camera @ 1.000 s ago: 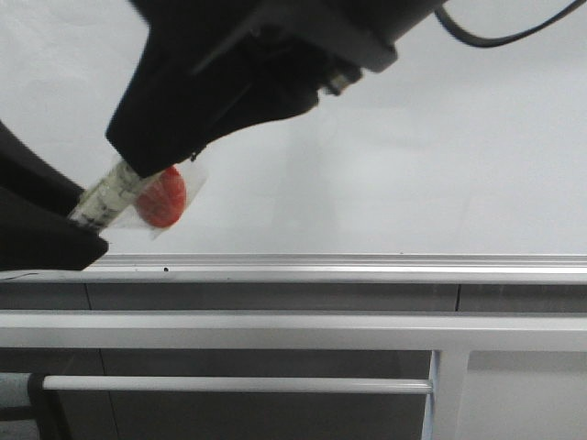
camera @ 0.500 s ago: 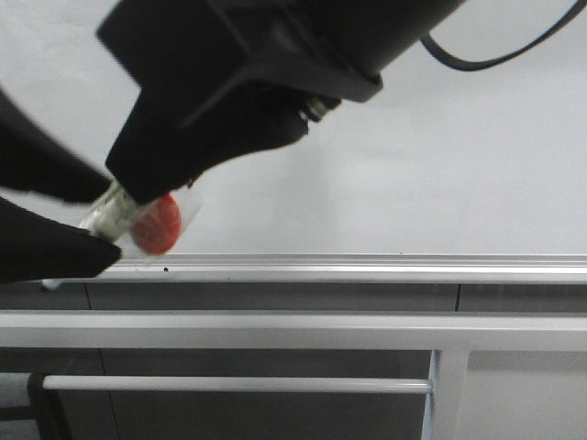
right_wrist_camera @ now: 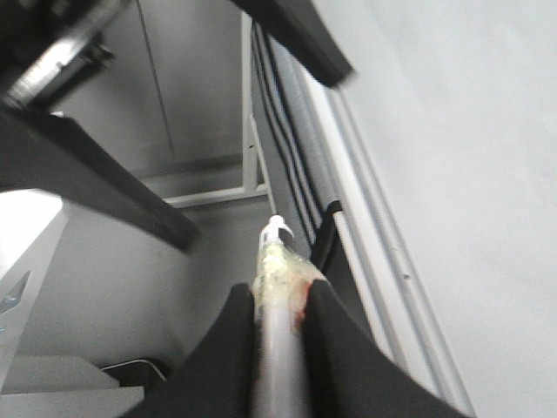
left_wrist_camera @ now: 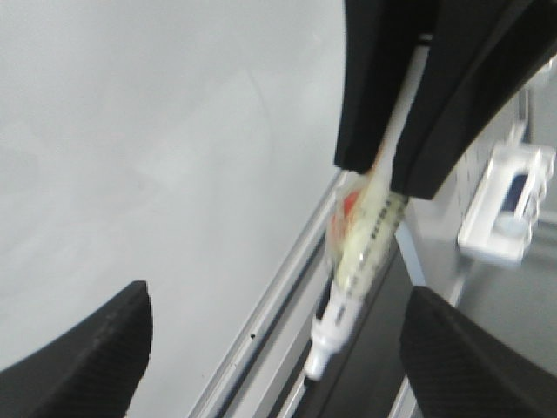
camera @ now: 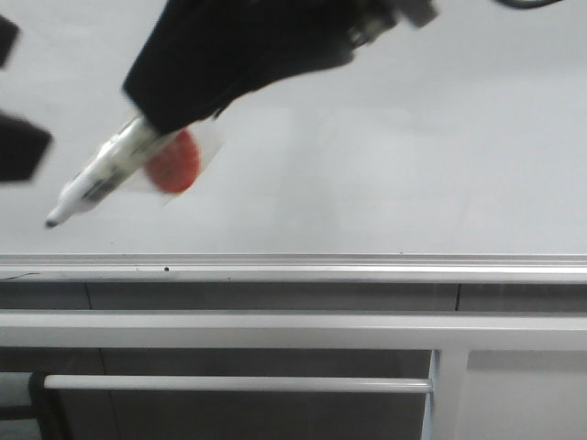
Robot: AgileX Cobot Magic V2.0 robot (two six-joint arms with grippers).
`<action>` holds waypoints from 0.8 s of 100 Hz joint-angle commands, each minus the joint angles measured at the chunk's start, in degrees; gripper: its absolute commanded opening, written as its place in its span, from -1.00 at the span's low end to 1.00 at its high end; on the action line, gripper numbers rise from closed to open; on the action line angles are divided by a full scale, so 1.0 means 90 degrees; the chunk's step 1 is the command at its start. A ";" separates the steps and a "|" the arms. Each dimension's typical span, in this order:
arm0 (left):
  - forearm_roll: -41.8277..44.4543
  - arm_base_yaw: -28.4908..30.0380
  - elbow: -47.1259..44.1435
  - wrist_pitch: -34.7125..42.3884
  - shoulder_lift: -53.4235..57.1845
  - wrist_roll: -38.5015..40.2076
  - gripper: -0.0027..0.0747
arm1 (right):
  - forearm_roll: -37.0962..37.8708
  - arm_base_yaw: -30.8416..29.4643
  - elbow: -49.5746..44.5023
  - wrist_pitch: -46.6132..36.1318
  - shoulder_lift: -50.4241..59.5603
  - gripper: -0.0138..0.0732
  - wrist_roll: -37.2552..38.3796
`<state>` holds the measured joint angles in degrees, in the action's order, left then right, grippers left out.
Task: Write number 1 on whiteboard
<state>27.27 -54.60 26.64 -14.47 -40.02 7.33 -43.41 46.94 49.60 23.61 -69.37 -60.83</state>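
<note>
Whiteboard [camera: 413,137] filled the front view, blank, no number 1 on it yet. Right gripper [camera: 151,124] was clamped on the marker [camera: 101,179], red sticker on barrel; long axis slanted down-left, uncapped tip just above the aluminium rail [camera: 367,268]. Left gripper [left_wrist_camera: 270,348] sat spread wide, empty, off to the left. Board lay directly behind the tip; contact unclear.

Glossy whiteboard [camera: 413,147] as surface, silver edge rail [camera: 367,267] along near side; no stroke visible.
</note>
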 commanded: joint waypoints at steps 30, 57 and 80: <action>-0.1117 -0.0041 -0.0063 -0.0685 0.1775 0.0044 -0.50 | -0.0166 -0.0227 -0.1218 -0.1320 0.2031 -0.82 0.0099; -0.1360 -0.0041 -0.0625 -0.0542 0.2364 0.0044 -0.98 | -0.0447 -0.0227 -0.2343 -0.1791 0.3530 -0.82 0.0099; -0.1291 -0.0041 -0.0754 -0.0414 0.2364 0.0044 -0.98 | -0.0704 -0.0227 -0.2460 -0.2623 0.3497 -0.82 0.0099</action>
<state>15.28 -54.60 18.41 -23.07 -18.39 7.33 -48.01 45.19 25.92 7.49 -37.05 -59.99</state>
